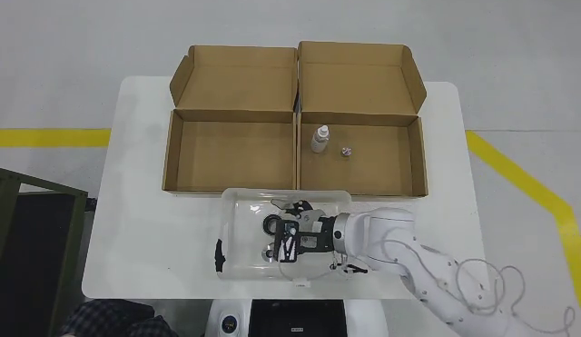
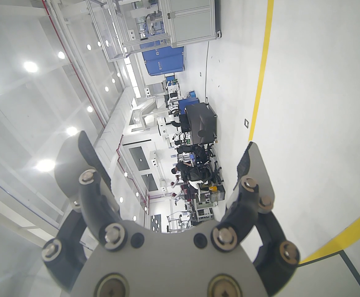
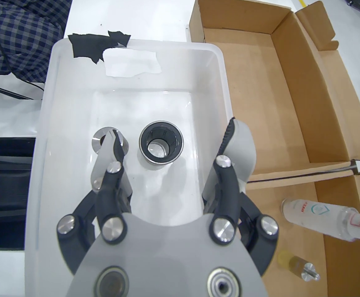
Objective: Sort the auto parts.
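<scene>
Right gripper (image 3: 173, 131): fingers spread wide, holding nothing; well above the clear bin (image 3: 53, 100) at the bench's (image 1: 136, 201) near edge
Bin parts: we see a black ring (image 3: 161, 159) beside a metal sleeve (image 3: 99, 139); one finger overlaps the sleeve
Left gripper (image 2: 167, 142): fingers apart, gripping nothing
Right box (image 1: 418, 160): white bottle (image 3: 319, 217); small metal part (image 3: 297, 267)

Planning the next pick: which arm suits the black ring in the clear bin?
Right: the right gripper hangs open over the black ring in the bin; the left gripper faces away.
</scene>
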